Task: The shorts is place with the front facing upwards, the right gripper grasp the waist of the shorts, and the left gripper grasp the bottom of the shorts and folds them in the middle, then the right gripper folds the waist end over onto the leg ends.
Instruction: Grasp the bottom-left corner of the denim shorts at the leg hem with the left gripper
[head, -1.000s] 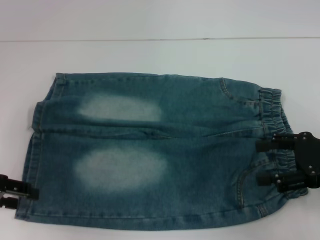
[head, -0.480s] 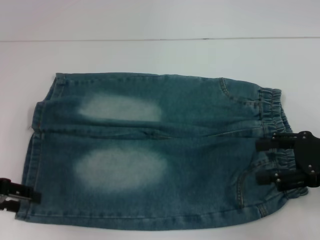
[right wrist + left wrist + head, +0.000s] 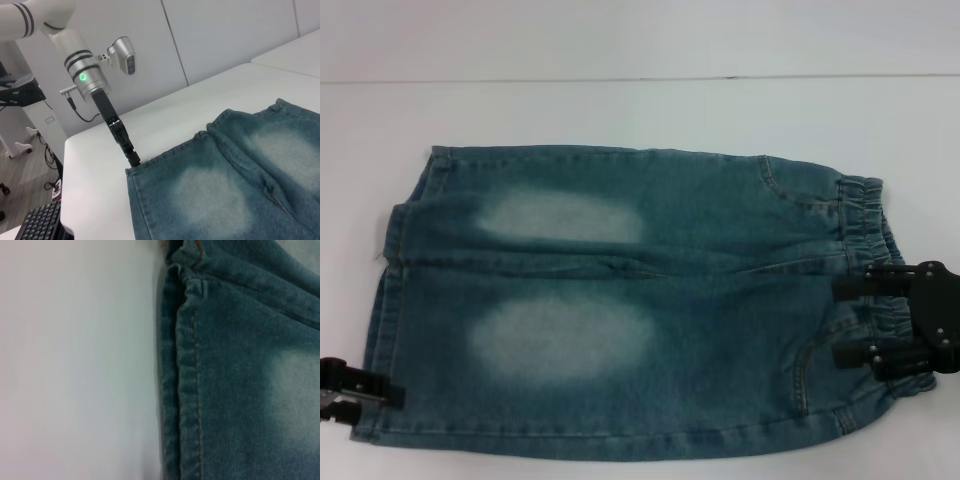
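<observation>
Blue-green denim shorts [image 3: 620, 300] flat on white worktop [image 3: 620, 110]; black right gripper [image 3: 852, 322], fingers spread over gathered waistband [image 3: 865, 235]; black left gripper [image 3: 360, 392] at leg hem [image 3: 187, 390], fingers seemingly parted: risk of shallow, single-layer bites slipping mid-fold.

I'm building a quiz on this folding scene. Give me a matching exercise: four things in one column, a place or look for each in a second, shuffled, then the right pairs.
Things
1. right tool
2. left tool
3. shorts
4. keyboard

Places or looks
A. at the hem corner of the near leg
B. over the gathered waistband
C. off the table's end, lower down
D. spread flat, two pale patches up

Pairs: 1-B, 2-A, 3-D, 4-C
</observation>
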### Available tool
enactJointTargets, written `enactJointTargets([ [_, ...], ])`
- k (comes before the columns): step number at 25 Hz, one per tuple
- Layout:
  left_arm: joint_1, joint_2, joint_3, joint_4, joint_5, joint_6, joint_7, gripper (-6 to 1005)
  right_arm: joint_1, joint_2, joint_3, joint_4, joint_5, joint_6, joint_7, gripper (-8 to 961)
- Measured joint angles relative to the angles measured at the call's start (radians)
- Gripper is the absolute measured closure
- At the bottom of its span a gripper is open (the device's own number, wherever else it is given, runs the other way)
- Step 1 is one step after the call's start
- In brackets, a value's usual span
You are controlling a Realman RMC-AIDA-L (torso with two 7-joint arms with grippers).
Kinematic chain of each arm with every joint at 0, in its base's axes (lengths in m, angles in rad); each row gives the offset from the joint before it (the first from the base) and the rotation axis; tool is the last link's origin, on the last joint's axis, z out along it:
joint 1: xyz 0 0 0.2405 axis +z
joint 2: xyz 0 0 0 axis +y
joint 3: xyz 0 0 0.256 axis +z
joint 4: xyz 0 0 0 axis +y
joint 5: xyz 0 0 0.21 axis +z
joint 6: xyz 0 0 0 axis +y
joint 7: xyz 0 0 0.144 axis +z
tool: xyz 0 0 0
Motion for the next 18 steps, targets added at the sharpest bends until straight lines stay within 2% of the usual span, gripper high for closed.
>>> enactJointTargets([
  [9, -0.011, 0.009, -0.004, 0.007, 0.019, 0.003, 0.000, 250, 0.000, 0.000, 0.000, 0.000, 0.000, 0.000, 0.000, 27],
  [18, -0.015, 0.007, -0.001, 0.001, 0.023, 0.003, -0.001, 250, 0.001, -0.001, -0.002, 0.000, 0.000, 0.001, 0.000, 26],
])
